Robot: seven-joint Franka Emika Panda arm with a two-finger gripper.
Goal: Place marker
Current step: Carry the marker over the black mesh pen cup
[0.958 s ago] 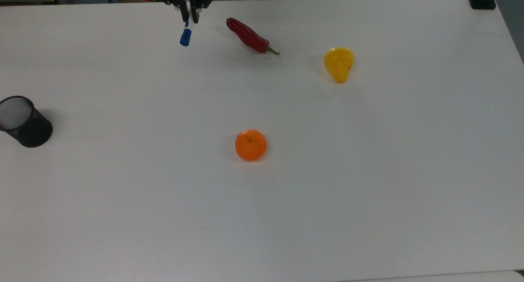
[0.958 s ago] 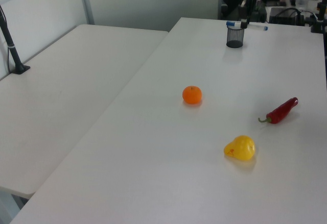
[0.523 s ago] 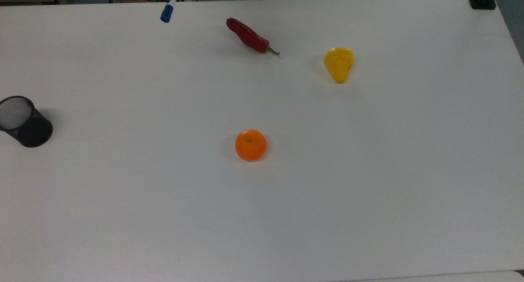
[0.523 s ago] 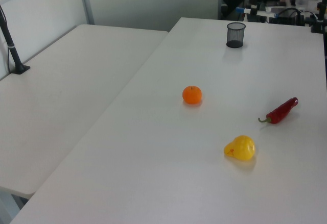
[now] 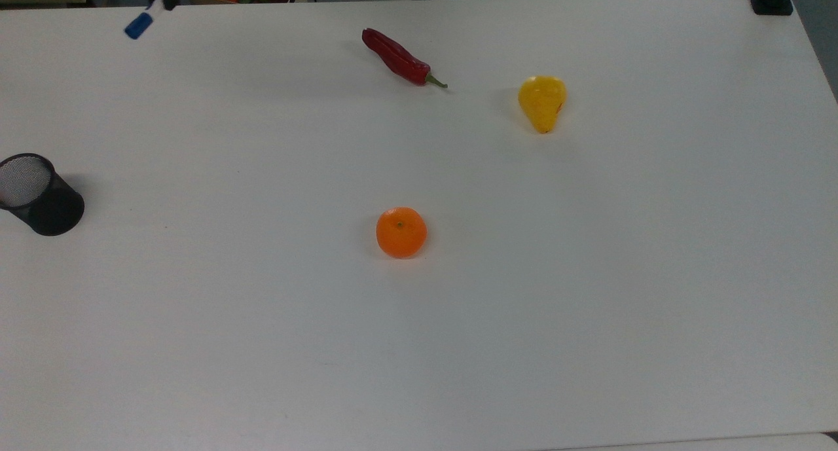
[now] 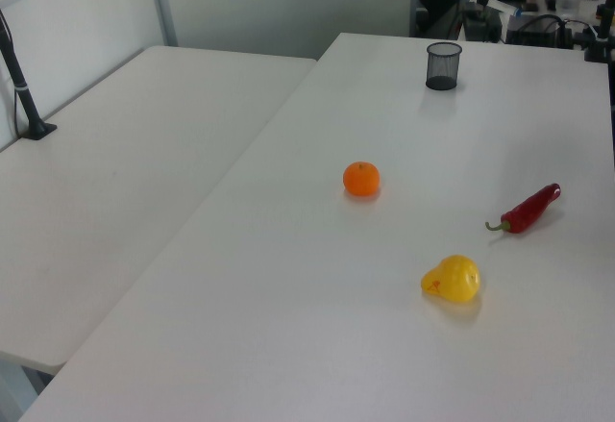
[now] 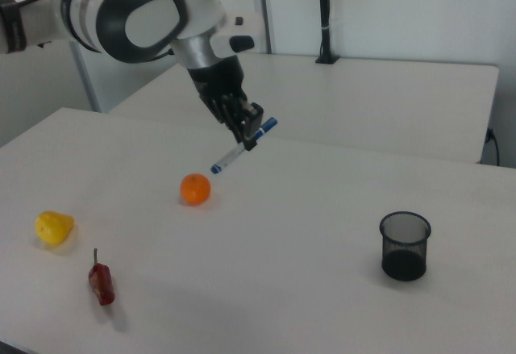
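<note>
While your end effector [image 7: 249, 131] clamps it mid-barrel, the slim white marker with blue cap and tip [image 7: 243, 146] hangs tilted above the white bench [image 7: 290, 241], its long axis diagonal.

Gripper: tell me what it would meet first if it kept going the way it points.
The gripper holds the marker and points down toward the table. Bare tabletop looks first, between the orange and mesh cup, though depth is uncertain.
</note>
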